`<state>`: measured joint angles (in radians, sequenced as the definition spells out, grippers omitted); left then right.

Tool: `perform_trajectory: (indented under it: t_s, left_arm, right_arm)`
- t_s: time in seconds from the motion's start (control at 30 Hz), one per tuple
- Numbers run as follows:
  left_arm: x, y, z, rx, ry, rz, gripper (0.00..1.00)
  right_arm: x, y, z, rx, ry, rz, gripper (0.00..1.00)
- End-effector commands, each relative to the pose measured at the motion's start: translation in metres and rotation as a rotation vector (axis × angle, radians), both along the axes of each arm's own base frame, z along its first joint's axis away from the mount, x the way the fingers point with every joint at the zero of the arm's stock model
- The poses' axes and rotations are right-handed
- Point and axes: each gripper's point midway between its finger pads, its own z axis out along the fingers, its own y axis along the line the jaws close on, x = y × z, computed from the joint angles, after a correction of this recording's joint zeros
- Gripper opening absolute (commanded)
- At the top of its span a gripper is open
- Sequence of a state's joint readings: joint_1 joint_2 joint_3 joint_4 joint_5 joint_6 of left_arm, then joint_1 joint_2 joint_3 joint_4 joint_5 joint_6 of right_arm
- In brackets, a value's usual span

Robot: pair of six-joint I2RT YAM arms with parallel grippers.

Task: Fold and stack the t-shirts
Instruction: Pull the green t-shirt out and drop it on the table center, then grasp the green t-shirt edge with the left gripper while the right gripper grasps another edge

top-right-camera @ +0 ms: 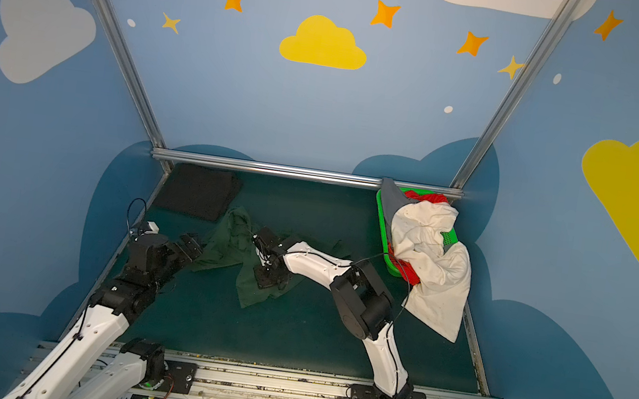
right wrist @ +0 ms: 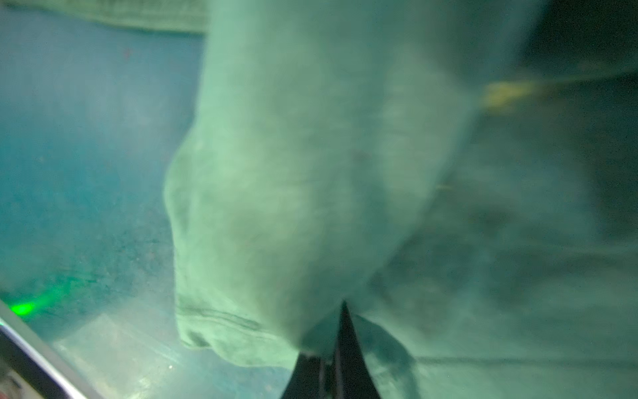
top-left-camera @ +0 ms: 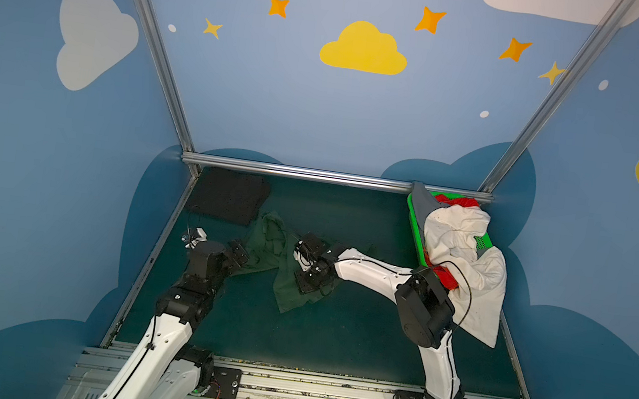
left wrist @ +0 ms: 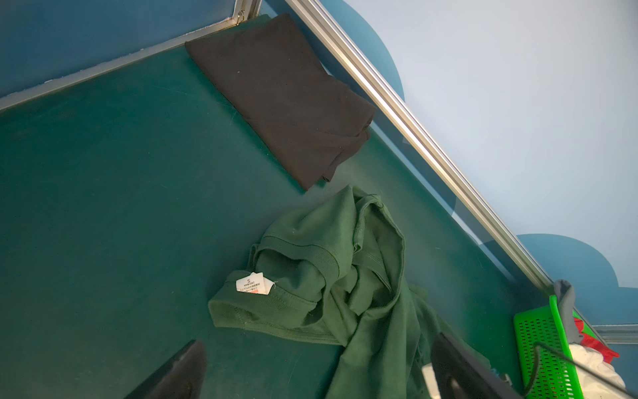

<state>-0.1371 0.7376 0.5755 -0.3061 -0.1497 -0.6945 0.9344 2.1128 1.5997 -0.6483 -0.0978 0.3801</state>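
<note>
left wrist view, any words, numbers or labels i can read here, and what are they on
"S": on the white tag at the collar of the dark green t-shirt.
Smaller print below the S on the same tag: too small to read.
No other writing can be made out in any view.

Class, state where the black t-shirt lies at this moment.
In both top views the black t-shirt lies folded flat in the far left corner of the table, by the back rail, just behind the crumpled dark green t-shirt.
</note>
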Motion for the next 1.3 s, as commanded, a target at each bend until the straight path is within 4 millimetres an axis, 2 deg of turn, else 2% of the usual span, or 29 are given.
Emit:
perform_trajectory:
  t_s: [0.0,0.13,0.27,0.43,0.57,0.67,0.93,1.1,1.27]
  left_arm:
    - [-0.001,0.001,-0.001,0.020,0.021,-0.017,1.00]
    - [0.001,0.003,0.000,0.031,0.023,-0.017,1.00]
    - [0.005,0.001,-0.001,0.040,0.028,-0.034,1.00]
    - [0.011,-0.002,-0.001,0.050,0.047,-0.054,1.00]
    - [0.014,-0.009,-0.002,0.037,0.058,-0.087,1.00]
    - [0.019,-0.024,-0.002,-0.003,0.043,-0.154,0.98]
    - [0.039,-0.113,-0.009,-0.075,0.038,-0.437,0.97]
    - [0.055,-0.169,-0.021,-0.146,0.098,-0.613,0.96]
    - [0.068,-0.209,-0.036,-0.168,0.147,-0.719,0.94]
  right_arm:
    - [0.028,-0.032,0.061,0.042,-0.112,-0.089,0.00]
    - [0.046,-0.069,0.106,0.113,-0.116,-0.191,0.00]
    - [0.057,-0.108,0.131,0.130,-0.133,-0.277,0.00]
    - [0.077,-0.161,0.149,0.130,-0.179,-0.428,0.00]
    - [0.095,-0.202,0.149,0.065,-0.217,-0.527,0.00]
    - [0.104,-0.209,0.140,0.097,-0.168,-0.549,0.00]
    - [0.121,-0.209,0.112,0.184,-0.032,-0.577,0.00]
    - [0.124,-0.210,0.110,0.205,-0.027,-0.587,0.00]
    - [0.124,-0.213,0.110,0.246,-0.010,-0.605,0.00]
